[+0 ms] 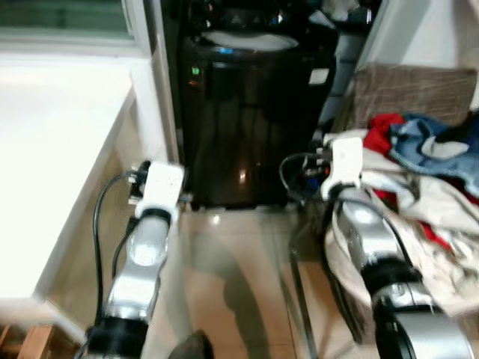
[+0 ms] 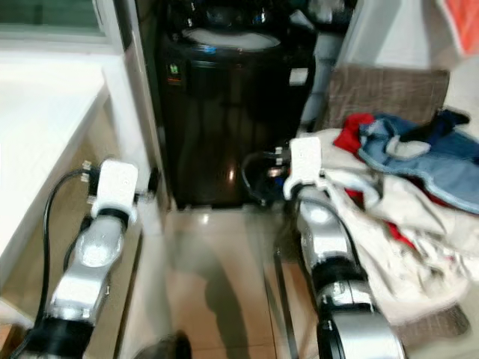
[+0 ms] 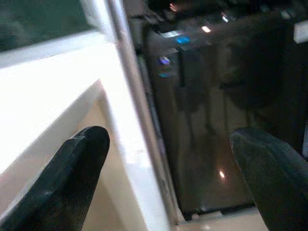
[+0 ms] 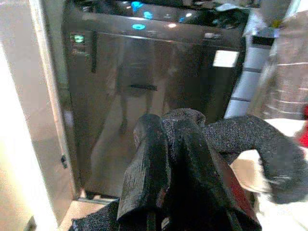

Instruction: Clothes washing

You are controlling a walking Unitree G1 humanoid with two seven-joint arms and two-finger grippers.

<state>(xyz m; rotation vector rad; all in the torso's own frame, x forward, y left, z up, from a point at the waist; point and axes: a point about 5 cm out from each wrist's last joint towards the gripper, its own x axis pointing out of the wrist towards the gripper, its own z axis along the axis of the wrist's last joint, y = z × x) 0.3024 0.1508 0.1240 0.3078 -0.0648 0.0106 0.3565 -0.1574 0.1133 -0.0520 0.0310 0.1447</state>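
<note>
A black top-loading washing machine (image 1: 247, 112) stands straight ahead with its panel lights on. My right gripper (image 4: 168, 144) is shut on a dark grey knitted garment (image 4: 240, 137), held in front of the washer's lower right side. The cloth hangs out at the sides of the fingers and leaves their tips in view. To the right lies a pile of clothes (image 1: 426, 172) in red, blue denim and cream. My left gripper (image 3: 171, 144) is open with nothing between its fingers. It is low beside the white frame, facing the washer's left front corner.
A white counter (image 1: 52, 149) runs along the left, ending at a white door frame (image 1: 153, 97) next to the washer. A woven brown basket (image 1: 404, 90) rises behind the clothes. A thin metal rail (image 1: 299, 299) crosses the tiled floor (image 1: 224, 284) between my arms.
</note>
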